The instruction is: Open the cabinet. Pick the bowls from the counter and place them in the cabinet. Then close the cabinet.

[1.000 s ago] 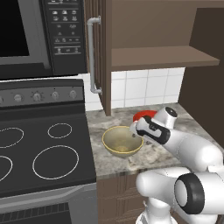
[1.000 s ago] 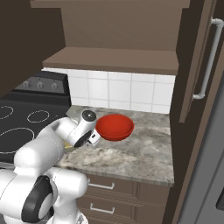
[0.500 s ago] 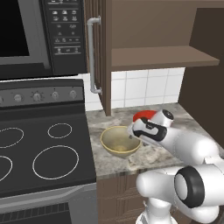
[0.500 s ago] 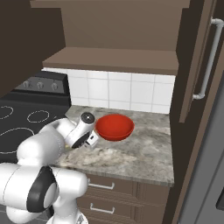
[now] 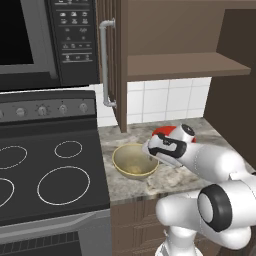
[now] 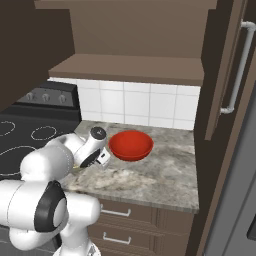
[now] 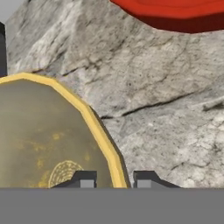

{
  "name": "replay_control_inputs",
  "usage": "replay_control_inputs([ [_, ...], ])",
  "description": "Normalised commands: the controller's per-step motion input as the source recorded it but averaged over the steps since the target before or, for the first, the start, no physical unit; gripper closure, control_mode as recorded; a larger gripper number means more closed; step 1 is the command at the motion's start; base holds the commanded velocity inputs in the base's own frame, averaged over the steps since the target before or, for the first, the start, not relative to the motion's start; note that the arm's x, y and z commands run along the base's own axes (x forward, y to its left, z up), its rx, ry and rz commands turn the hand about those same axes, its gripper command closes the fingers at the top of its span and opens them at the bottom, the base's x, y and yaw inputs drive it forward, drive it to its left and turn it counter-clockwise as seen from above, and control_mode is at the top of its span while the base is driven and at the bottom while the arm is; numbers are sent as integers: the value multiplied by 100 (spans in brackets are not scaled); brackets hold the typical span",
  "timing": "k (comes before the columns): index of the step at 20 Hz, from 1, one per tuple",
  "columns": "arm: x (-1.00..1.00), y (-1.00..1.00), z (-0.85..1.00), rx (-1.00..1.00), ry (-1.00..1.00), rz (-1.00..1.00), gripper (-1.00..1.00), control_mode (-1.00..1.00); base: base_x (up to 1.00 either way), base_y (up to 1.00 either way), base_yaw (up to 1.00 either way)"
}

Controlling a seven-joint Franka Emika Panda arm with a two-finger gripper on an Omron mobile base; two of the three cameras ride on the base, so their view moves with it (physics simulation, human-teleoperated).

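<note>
The beige bowl with a yellowish rim sits on the speckled counter beside the stove. My gripper is down at its right rim. In the hand view the gripper has one fingertip inside the beige bowl and one outside, shut on the rim. The red bowl rests on the counter just behind the hand; its edge shows as the red bowl. The cabinet stands open, its left door swung out over the counter, its shelf bare.
A black stovetop with white rings lies left of the counter, with a microwave above it. The cabinet's right door hangs open at the counter's right end. Drawer fronts run below the counter edge.
The fingers have closed from wide open onto the beige bowl's rim. The hand has settled slightly lower at the bowl; the beige bowl has shifted slightly left, and the red bowl stays in place.
</note>
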Motion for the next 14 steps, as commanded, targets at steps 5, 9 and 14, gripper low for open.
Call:
replay_control_inputs([
  [5,0,0,-18,0,0,0,100,-100,0,0,0],
  [9,-14,-6,2,2,0,0,100,-100,0,0,0],
  [14,-46,-5,47,5,-4,-2,100,-100,0,0,0],
])
